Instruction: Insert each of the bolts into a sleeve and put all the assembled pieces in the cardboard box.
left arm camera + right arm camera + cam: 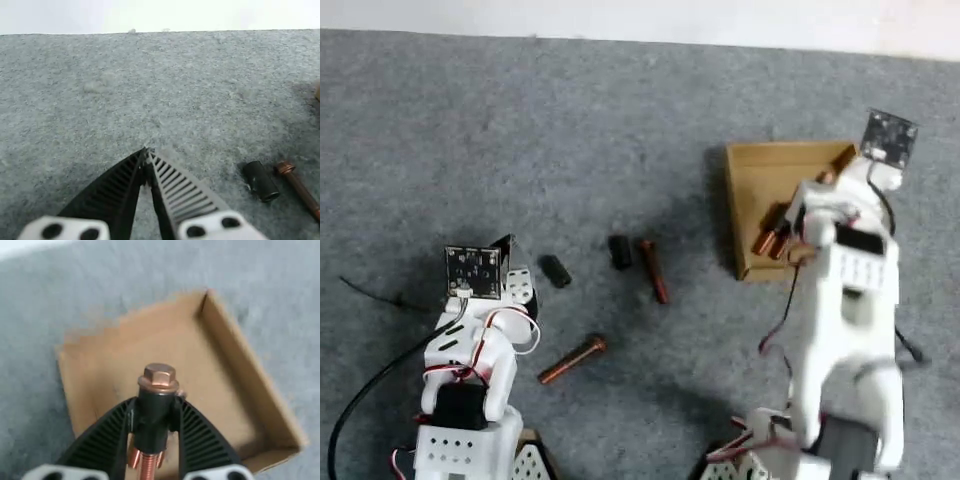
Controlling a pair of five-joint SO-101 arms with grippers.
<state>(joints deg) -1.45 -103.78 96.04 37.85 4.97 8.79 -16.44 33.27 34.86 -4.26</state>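
Right tool [155,404] was noted clamped on an assembled piece [154,412]. The black sleeve [151,427] was gripped between the fingers. The copper bolt head [159,376] protruded beyond the fingertips, and the threaded end showed back toward the wrist. The piece's long axis was recorded as running along the tool's own line, head foremost.

The cardboard box [245,370] was seen directly beyond the head, with its bare floor behind the piece and its walls to either side. In the high view the piece was placed over the box's inside, toward the far wall, not over the box's centre. Judged: the release turns on the piece lying inside that wall, and a small carry further over the floor would give margin.

Left tool [146,156] was observed with fingers pressed together, holding nothing, low over the table. A loose bolt [655,270] and a loose sleeve [619,251] lay side by side between the arms. A second sleeve [555,271] lay just beside the left tool, and a second bolt [572,360] lay nearer that arm's base. The left arm was judged the nearer to all four.
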